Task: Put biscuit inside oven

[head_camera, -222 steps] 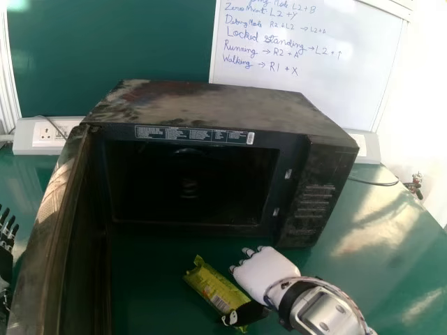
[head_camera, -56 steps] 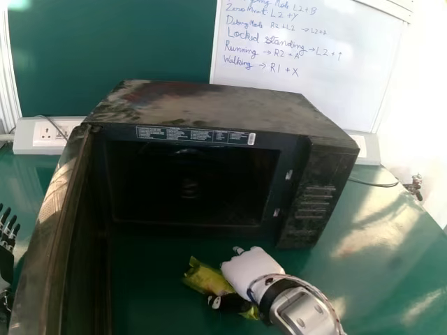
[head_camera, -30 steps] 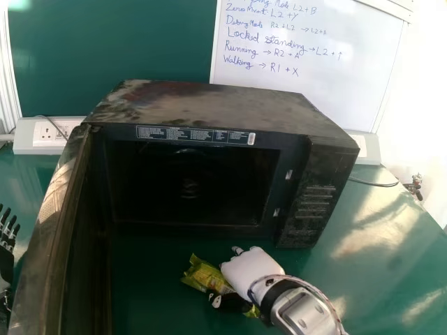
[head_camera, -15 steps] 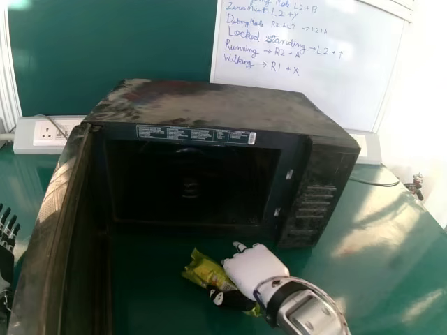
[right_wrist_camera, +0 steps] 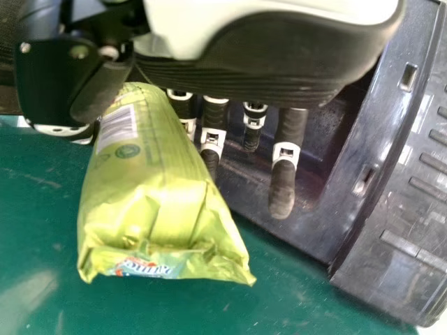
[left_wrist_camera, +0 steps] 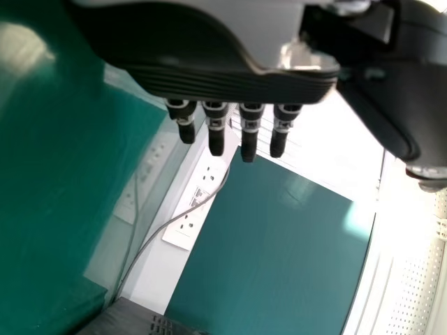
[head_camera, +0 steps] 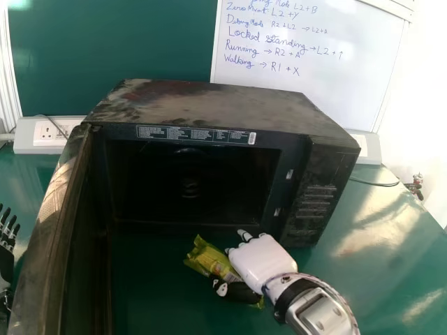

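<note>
The green biscuit packet (head_camera: 213, 259) lies in front of the black oven (head_camera: 223, 112), whose door (head_camera: 52, 230) stands open on the left. My right hand (head_camera: 262, 262) is at the packet's right side, its thumb across the near part. In the right wrist view the packet (right_wrist_camera: 150, 188) sits between the thumb and fingers of my right hand (right_wrist_camera: 283, 174), pinched there; whether it touches the table I cannot tell. My left hand (head_camera: 7, 241) is idle beyond the door at the left edge, fingers straight; the left wrist view shows the hand (left_wrist_camera: 248, 132) too.
The oven's dark cavity (head_camera: 192, 185) faces the packet and my right hand. The green table (head_camera: 377, 230) extends to the right of the oven. Behind stand a socket strip (head_camera: 45, 136) and a whiteboard (head_camera: 307, 84); a thin cable (head_camera: 374, 183) lies at the right.
My right hand has moved a little forward toward the oven and to the right, and the biscuit packet has shifted forward with it. The left hand and the oven have stayed put.
</note>
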{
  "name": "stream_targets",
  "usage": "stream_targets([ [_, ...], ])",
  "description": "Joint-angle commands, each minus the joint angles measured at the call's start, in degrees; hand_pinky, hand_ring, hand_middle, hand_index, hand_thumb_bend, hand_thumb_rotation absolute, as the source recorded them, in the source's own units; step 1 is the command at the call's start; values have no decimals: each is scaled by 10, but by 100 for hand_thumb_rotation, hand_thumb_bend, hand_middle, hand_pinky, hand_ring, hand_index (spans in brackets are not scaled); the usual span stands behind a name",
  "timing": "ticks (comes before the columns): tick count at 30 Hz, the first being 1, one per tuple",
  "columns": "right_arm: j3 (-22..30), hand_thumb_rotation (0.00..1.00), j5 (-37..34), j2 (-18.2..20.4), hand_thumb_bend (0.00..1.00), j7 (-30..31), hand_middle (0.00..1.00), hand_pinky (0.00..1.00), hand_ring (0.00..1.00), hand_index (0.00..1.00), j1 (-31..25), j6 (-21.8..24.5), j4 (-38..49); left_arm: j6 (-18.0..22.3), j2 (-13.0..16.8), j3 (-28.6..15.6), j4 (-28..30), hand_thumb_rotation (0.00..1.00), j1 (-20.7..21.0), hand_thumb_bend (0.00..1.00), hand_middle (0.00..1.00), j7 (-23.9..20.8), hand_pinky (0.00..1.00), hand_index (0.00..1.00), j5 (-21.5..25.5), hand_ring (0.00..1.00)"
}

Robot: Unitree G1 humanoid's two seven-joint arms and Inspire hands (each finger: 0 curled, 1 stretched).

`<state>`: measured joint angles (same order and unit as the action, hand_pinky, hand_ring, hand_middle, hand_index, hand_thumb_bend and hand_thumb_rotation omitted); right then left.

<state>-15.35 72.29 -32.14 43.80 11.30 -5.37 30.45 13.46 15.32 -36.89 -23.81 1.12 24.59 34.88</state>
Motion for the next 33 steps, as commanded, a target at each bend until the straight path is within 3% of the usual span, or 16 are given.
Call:
stream_targets([
  [1,10,0,2,-1,53,9,48,20,37,49,20,4,15,3,-24,8,-25,0,-11,20,95,6,100,100,0,92],
  [33,27,0,-2,37,53,-54,47,16,29,49,45,15,7,3,-29,9,-21,0,-11,20,95,1,100,99,-1,92],
])
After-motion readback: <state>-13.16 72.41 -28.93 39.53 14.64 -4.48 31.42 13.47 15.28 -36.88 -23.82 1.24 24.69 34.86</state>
